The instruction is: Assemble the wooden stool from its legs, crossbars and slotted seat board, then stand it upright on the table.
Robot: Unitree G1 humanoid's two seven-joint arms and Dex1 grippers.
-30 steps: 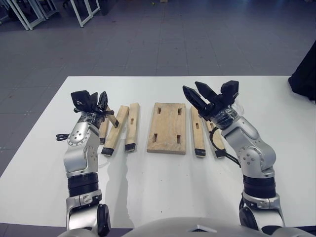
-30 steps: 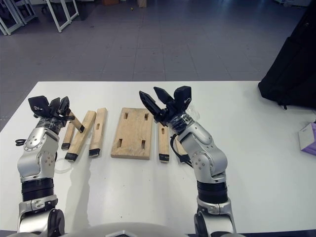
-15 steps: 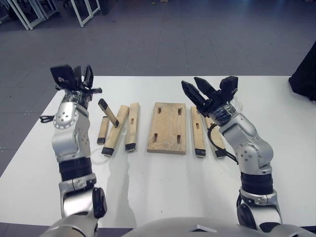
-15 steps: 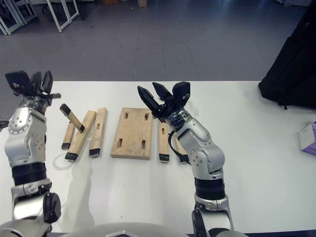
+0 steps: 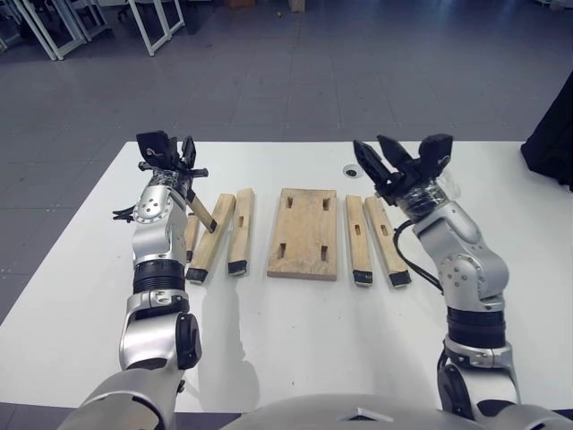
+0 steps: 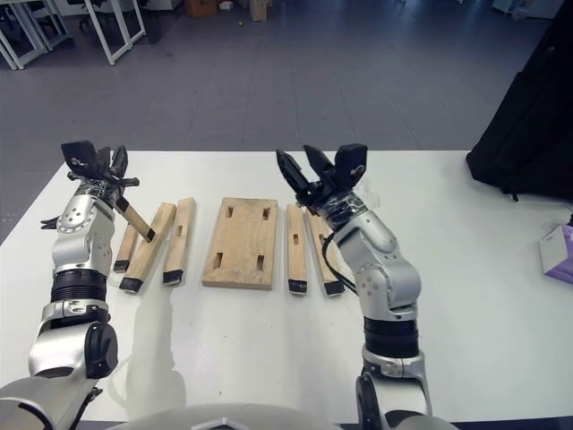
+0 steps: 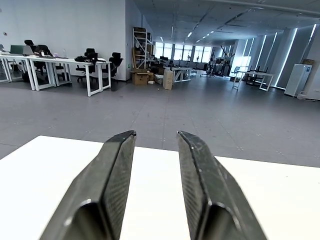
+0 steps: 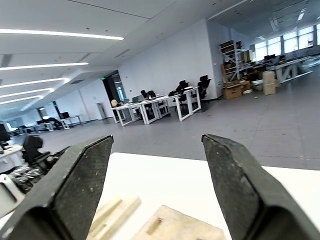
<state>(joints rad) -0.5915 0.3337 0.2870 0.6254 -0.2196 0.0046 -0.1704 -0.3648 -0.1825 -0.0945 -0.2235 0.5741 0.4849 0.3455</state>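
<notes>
Wooden seat board (image 5: 303, 232) flat, right claw (image 5: 400, 150) apart

Our head eyes look down toward 12 o'clock over the table (image 5: 295, 331); wrist cameras peer past fingers (image 7: 107, 185) into the hall (image 7: 210, 100).

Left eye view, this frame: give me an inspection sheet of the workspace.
Surface: white table, round hole near its far edge.
Job's things: seat board flat in the centre; left legs and short piece with a crossbar tilted on them; right legs flat. Nothing joined.
Clutter: purple box at the table's right edge.
Grippers: left gripper and right gripper open, empty.
Cables: black cable on the right forearm.
Surroundings: grey floor, white desk frames.
</notes>
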